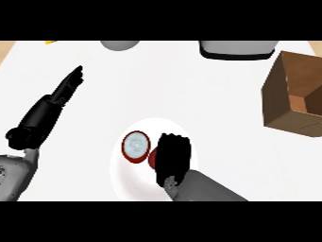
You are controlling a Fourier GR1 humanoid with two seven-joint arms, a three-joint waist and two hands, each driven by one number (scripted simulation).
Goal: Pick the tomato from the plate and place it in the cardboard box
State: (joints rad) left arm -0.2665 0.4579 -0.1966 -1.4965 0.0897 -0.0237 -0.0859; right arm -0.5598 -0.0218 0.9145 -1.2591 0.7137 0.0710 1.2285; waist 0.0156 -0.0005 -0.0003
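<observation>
A white plate (135, 182) lies on the counter at lower centre. On it sits a soda can (136, 145), red-rimmed with a pale, shiny face. My right hand (173, 156) comes in from the lower edge and rests over the plate against the tomato's right side. Its fingers are curled round that side and hide part of the red body. The open cardboard box (304, 97) stands at the right, well away from the plate. My left hand (52, 104) lies at the left with straight fingers pointing away, holding nothing.
A grey rounded object (119, 45) sits at the counter's far edge. A grey and dark appliance (236, 49) stands to its right, just left of the box. Wooden surface shows past the counter's far corners.
</observation>
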